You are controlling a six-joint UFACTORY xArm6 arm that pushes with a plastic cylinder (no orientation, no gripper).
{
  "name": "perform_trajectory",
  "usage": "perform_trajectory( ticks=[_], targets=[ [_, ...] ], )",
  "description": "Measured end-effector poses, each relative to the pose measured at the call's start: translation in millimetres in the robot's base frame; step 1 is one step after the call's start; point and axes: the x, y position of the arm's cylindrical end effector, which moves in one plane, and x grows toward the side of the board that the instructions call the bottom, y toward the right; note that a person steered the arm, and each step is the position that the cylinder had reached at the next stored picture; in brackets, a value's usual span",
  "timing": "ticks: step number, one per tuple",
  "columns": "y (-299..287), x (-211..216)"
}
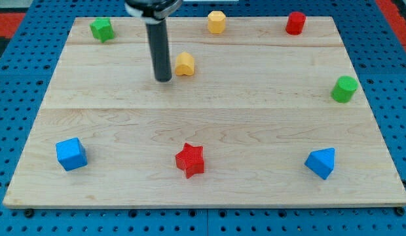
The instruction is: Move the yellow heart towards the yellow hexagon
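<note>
The yellow heart (184, 64) lies on the wooden board in the upper middle of the view. The yellow hexagon (217, 21) sits near the board's top edge, up and to the right of the heart. My tip (164, 79) rests on the board just left of the heart and slightly below it, with a small gap between them. The dark rod rises from the tip to the view's top.
A green block (102, 29) is at the top left, a red cylinder (295, 23) at the top right, a green cylinder (344, 88) at the right edge. A blue cube (71, 154), a red star (190, 160) and a blue triangular block (321, 162) lie along the bottom.
</note>
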Motion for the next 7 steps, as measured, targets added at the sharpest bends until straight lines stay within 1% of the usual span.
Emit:
perform_trajectory(
  ticks=[1,2,3,5,7],
  targets=[
    [16.6,5.7],
    [41.0,-19.1],
    [49.5,-34.4],
    [37.3,-29.4],
    [29.2,-53.8]
  ],
)
